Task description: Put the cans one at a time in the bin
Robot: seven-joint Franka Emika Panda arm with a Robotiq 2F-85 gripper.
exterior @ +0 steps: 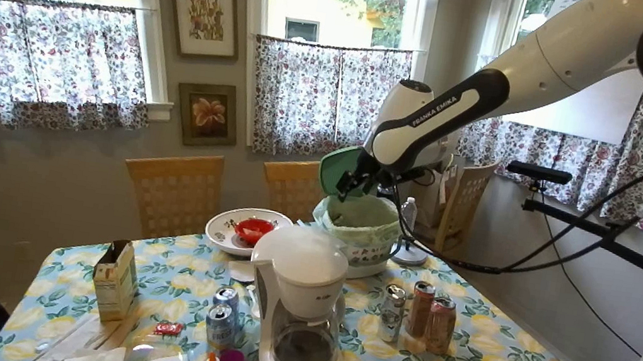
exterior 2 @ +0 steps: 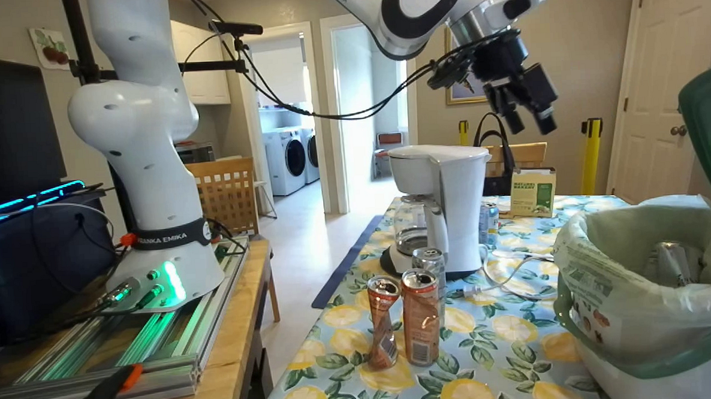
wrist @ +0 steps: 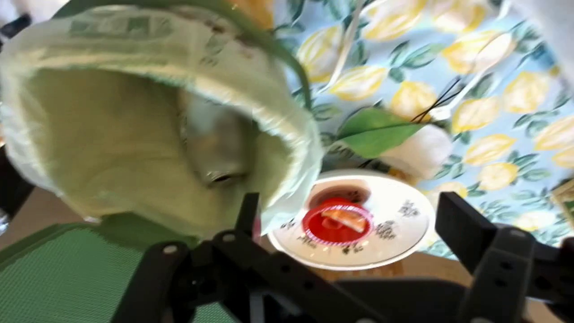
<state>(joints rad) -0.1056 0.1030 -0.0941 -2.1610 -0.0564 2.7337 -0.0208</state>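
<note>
Black two-finger gripper (wrist: 349, 211), jaws spread, holds nothing; silvery metal can (wrist: 217, 143) is in round pale-green-lined plastic tub (exterior 2: 643, 328). Drop prob. done; next: swing to upright orange-brown metal cans (exterior 2: 421, 328), grip one.

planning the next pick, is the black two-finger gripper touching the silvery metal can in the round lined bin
Apart: in an exterior view, open space separates the gripper from the can.
</note>
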